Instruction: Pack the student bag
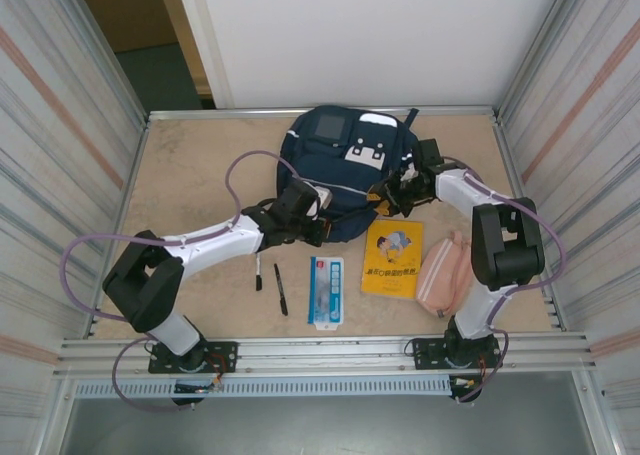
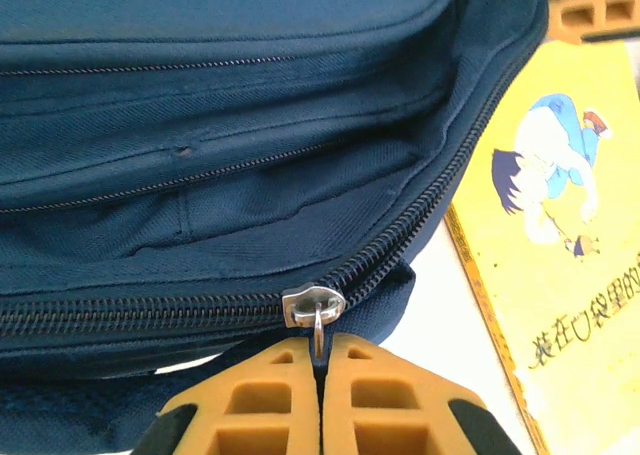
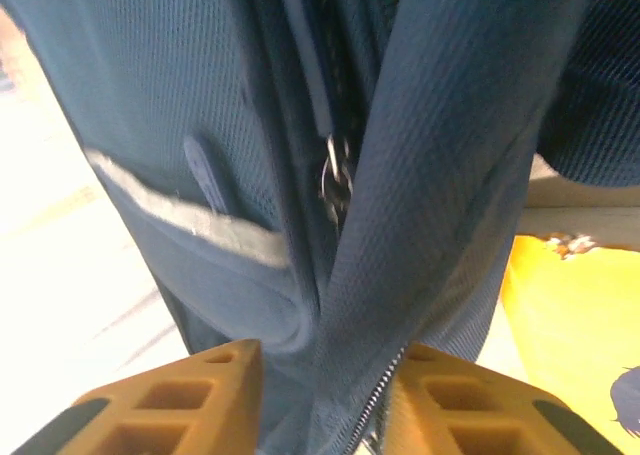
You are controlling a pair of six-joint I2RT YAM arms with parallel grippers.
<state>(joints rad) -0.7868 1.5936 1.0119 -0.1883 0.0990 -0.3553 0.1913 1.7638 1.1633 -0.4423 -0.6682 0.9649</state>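
Note:
The student bag, navy blue with white patches, lies at the back middle of the table. My left gripper is at its near edge. In the left wrist view the gripper is shut on the thin metal pull of the silver zip slider, and the zip runs up to the right of the slider. My right gripper is at the bag's right side. Its fingers stand apart with a thick fold of bag fabric and zip edge loose between them. Above it hangs another zip pull.
A yellow book lies just right of the bag's near corner, with a pink pouch beside it. Two pens and a blue-and-white packet lie near the front. Metal walls close in both sides.

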